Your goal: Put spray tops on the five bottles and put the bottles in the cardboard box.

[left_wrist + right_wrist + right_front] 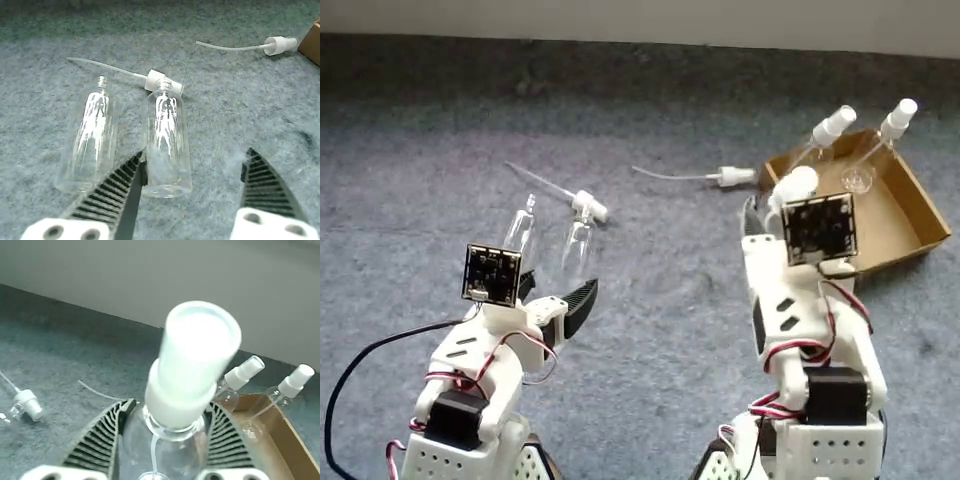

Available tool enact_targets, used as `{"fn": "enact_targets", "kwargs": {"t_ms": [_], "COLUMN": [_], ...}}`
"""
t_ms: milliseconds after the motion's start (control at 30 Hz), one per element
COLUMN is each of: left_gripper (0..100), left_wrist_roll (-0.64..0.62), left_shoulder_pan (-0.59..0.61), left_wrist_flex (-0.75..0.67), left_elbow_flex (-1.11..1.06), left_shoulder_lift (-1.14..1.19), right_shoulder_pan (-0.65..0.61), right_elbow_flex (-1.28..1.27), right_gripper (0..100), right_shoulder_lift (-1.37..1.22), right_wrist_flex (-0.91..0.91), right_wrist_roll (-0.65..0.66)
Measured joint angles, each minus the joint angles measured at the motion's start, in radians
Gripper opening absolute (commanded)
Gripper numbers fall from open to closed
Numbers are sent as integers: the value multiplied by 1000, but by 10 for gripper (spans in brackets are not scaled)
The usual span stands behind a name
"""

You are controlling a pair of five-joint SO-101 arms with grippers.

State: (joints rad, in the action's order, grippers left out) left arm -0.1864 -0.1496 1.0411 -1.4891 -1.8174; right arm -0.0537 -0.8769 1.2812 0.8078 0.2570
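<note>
Right now the right gripper (170, 407) is clenched around the shoulder of a clear bottle (165, 445) that already wears its white spray top (192, 350). It holds this bottle upright above the grey carpet (660, 300), close by the side of the cardboard box (910, 215) that faces the other arm. Inside the box, two more topped bottles (825, 135) (892, 125) lean against the far wall, their white heads poking up over the rim. Across the table, the left gripper (195, 152) hangs low over the carpet with its jaws spread wide and nothing grasped. Two bare bottles lie side by side on the carpet in front of it, necks pointing away from the arm. One ribbed finger (122, 187) sits between their base ends. The base of the nearer bare bottle (167, 145) falls inside the open jaws, close to that finger and well apart from the other one (267, 182). The second bare bottle (90, 142) lies just outside the jaws. A loose spray top (160, 82) rests against the neck of the nearer bare bottle, its thin tube trailing off across the carpet. Another loose spray top (280, 45) lies farther off, near the corner of the box, with its tube stretched out flat towards the bare bottles.
</note>
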Motion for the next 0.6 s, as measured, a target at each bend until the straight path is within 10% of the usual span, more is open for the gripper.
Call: {"fn": "enact_targets", "kwargs": {"t_ms": [600], "left_gripper": [274], "left_wrist_roll": [0], "left_shoulder_pan": [0], "left_wrist_flex": [0], "left_elbow_flex": [0], "left_shoulder_lift": [0], "right_shoulder_pan": [365], "right_elbow_flex": [115], "right_gripper": [80], "right_shoulder_lift": [-436], "right_wrist_flex": [-367], "right_wrist_roll": [-89]}}
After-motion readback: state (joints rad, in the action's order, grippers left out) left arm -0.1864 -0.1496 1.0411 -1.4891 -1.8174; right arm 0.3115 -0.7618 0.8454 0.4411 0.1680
